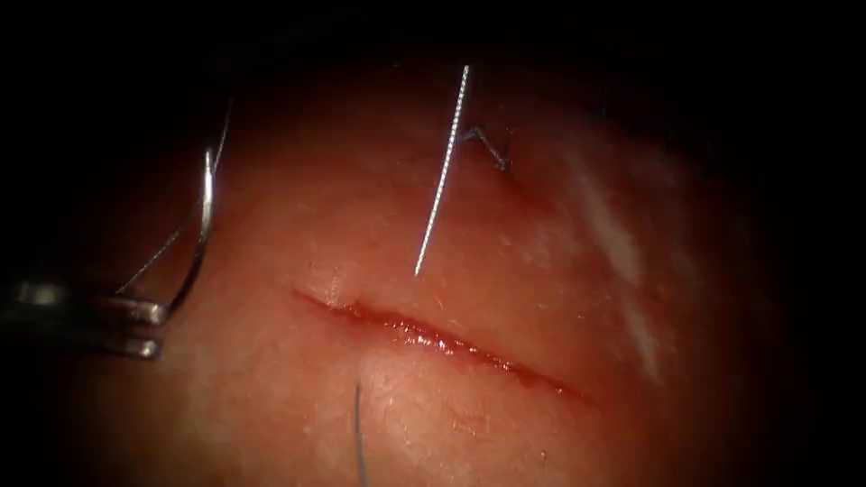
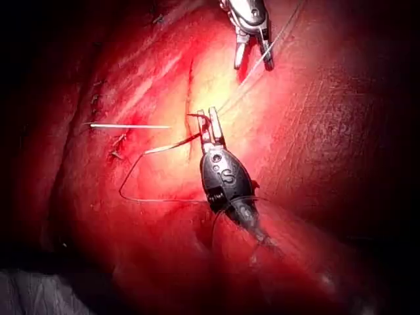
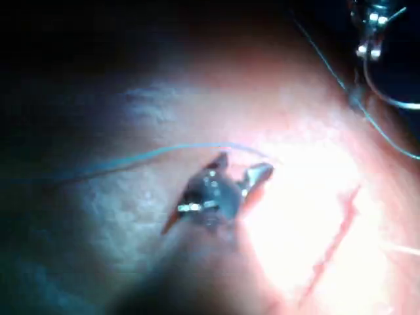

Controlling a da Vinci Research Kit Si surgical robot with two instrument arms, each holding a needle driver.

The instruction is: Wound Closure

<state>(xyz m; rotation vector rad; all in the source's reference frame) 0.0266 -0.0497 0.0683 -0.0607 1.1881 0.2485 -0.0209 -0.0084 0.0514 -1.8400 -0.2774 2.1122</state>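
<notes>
Needle (image 1: 200,236) clamped in left tool's fingers (image 1: 135,313).

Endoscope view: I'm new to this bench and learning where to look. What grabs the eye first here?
The bright thread end standing straight above the cut stands out most. At far left, the left tool is shut on the curved needle near one end, clear of the tissue, left of the cut. In the right wrist view the right tool holds nothing, jaws open.

Left hand (image 1: 159,328) clamped shut; right hand (image 3: 243,165) spread open.
</notes>
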